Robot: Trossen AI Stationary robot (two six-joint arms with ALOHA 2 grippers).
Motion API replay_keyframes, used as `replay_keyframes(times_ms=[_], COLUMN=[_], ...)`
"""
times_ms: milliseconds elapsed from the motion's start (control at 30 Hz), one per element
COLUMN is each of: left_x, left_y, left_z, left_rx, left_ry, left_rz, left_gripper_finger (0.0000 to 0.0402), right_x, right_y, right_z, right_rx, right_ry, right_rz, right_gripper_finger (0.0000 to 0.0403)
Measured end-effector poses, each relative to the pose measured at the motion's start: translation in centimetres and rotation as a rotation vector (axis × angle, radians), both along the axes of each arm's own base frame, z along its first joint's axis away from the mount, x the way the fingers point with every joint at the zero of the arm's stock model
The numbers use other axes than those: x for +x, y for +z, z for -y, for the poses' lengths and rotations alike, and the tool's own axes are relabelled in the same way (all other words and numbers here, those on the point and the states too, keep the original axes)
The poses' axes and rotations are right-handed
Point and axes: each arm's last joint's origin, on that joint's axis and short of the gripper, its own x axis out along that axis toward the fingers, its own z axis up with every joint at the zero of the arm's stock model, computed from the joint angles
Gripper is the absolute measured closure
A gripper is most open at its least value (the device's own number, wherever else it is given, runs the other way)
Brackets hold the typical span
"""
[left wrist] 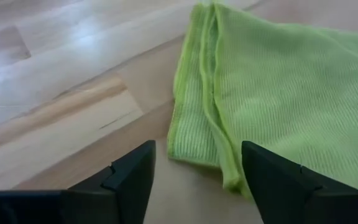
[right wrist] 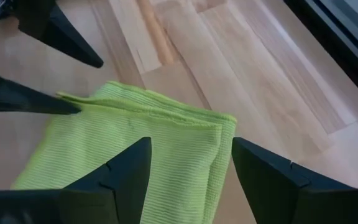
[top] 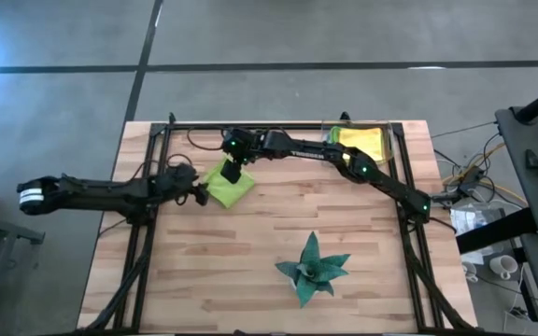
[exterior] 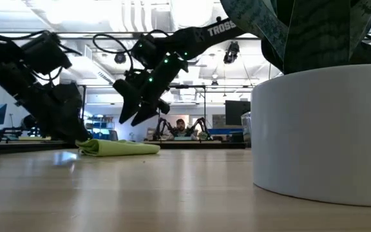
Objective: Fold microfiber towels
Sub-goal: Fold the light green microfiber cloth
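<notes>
Currently, taking the folded lime green towel as the landmark, from left to right:

Risk: the lime green towel (top: 229,185) lies folded with its stacked edges showing. I judge that either gripper could catch a loose layer and drag the fold open, because both sets of fingers stand right at its edges.

Second risk: the two grippers work close to each other over one small cloth. A careless move could knock them together or push the towel askew.

Left arm pose: it reaches in slanting down from the table's left side, wrist pointed at the towel's left corner.

Left gripper (top: 198,194): just beside the towel's left edge, down at the tabletop. Its fingers stand apart with nothing between them. In the left wrist view the towel's hemmed edge lies just ahead of the fingers (left wrist: 129,180).

Lime green towel position: flat on the wooden table (top: 250,271), between the two grippers.

Right gripper (top: 234,174): over the towel's upper edge, raised clear of it in the low view, tilted downward. Its fingers are spread and empty.

Right arm pose: it stretches from the table's right side, elbow bent, forearm slanting down toward the towel.

Yellow towel (top: 361,140): well to the right of the green one, near the table's back edge, apparently in a clear container.

Teal spiky plant (top: 314,268): right of the green towel, nearer the front edge, well apart.
</notes>
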Motion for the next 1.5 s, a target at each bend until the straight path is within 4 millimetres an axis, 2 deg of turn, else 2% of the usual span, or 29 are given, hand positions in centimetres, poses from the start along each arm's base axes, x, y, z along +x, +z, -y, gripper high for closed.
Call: replay_keyframes(times_ms=[167, 367, 433, 533, 800, 1033, 1233, 1300, 1500], left_x=[1.2, 2.7, 3.0, 3.7, 5.1, 5.4, 4.8, 4.9, 5.5], left_y=[0.2, 0.4, 0.3, 0.7, 3.3, 5.1, 3.8, 3.2, 1.1], left_z=[-0.6, -0.8, -0.9, -1.1, -2.4, -3.4, -6.4, -7.5, -10.0], left_rx=[-0.027, -0.100, -0.108, -0.104, 0.001, 0.211, 0.243, 0.272, 0.303], left_ry=[0.021, -0.037, -0.038, -0.043, -0.094, -0.208, -0.147, -0.125, -0.114], left_rz=[-0.044, -0.064, -0.080, -0.085, -0.157, -0.276, -0.324, -0.325, -0.389], left_gripper_finger=[0.0234, 0.0371, 0.0391, 0.0398, 0.0401, 0.0401, 0.0401, 0.0401, 0.0400], right_x=[0.0, 0.1, 0.1, 0.1, -0.2, -2.0, -3.3, -3.3, -2.6], right_y=[0.0, 0.0, 0.0, 0.0, 0.1, 4.2, 6.7, 6.6, 4.6], right_z=[0.0, -0.2, -0.2, -0.4, -1.3, -1.6, -2.6, -2.9, -4.4], right_rx=[0.004, 0.005, 0.006, 0.008, 0.028, -0.040, -0.051, -0.047, -0.053], right_ry=[-0.004, -0.002, -0.002, 0.004, 0.043, 0.117, 0.153, 0.162, 0.239], right_rz=[0.004, 0.003, 0.002, 0.001, -0.049, -0.085, -0.114, -0.128, -0.176], right_gripper_finger=[0.0181, 0.0181, 0.0181, 0.0181, 0.0181, 0.0181, 0.0181, 0.0181, 0.0181])
